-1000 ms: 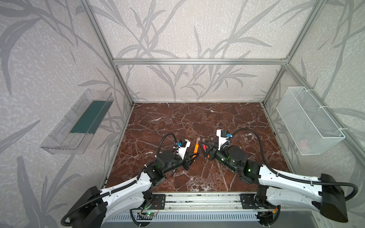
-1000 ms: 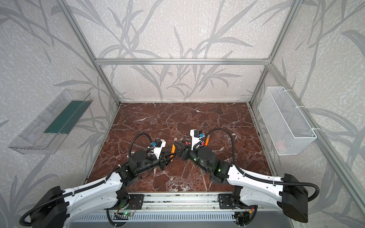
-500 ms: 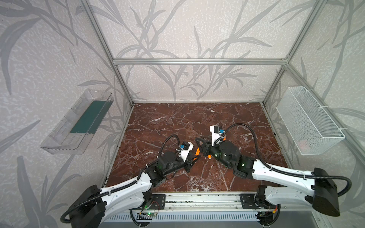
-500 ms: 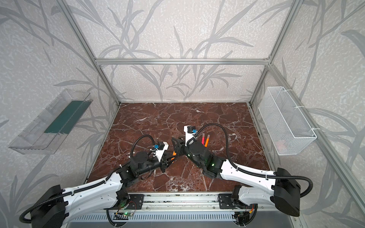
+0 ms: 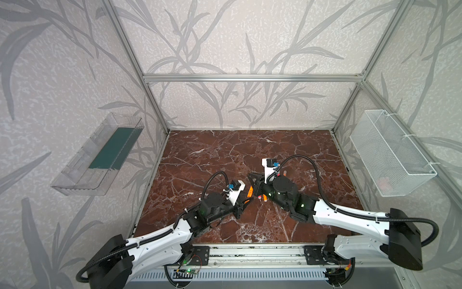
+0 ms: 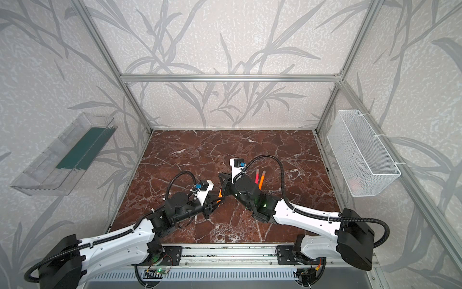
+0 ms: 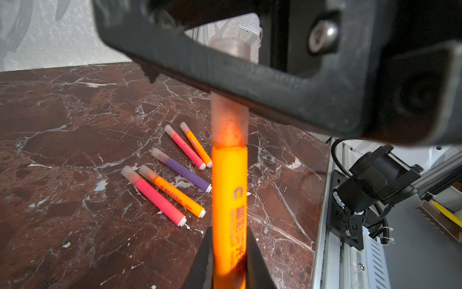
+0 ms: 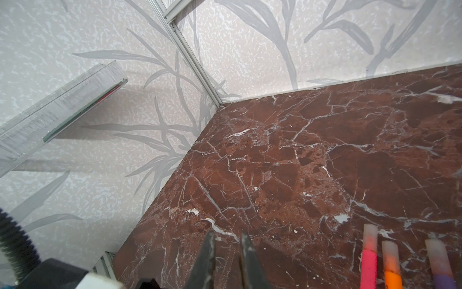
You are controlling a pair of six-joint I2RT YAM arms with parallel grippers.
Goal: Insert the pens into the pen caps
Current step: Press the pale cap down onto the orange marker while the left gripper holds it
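The held orange pen (image 7: 229, 200) juts from the left claw (image 7: 229, 234), with a frosted pinkish cap (image 7: 229, 120) over its tip. 5 capped pens lie flat on the counter (image 7: 62, 140). The purple pen (image 7: 186, 173) is in the middle, with a pink pen (image 7: 160, 199) and an orange pen (image 7: 178, 195) on 1 side of it. A second pink pen (image 7: 186, 148) and a second orange pen (image 7: 198, 146) lie on its other side.

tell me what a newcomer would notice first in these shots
Most likely the glowing orange pen filling the left wrist view, clamped by the left gripper, a translucent cap over its tip running behind the right gripper's black frame. Next, five capped pens lying roughly parallel on the brown marble table beyond it: two pink, two orange, one purple.
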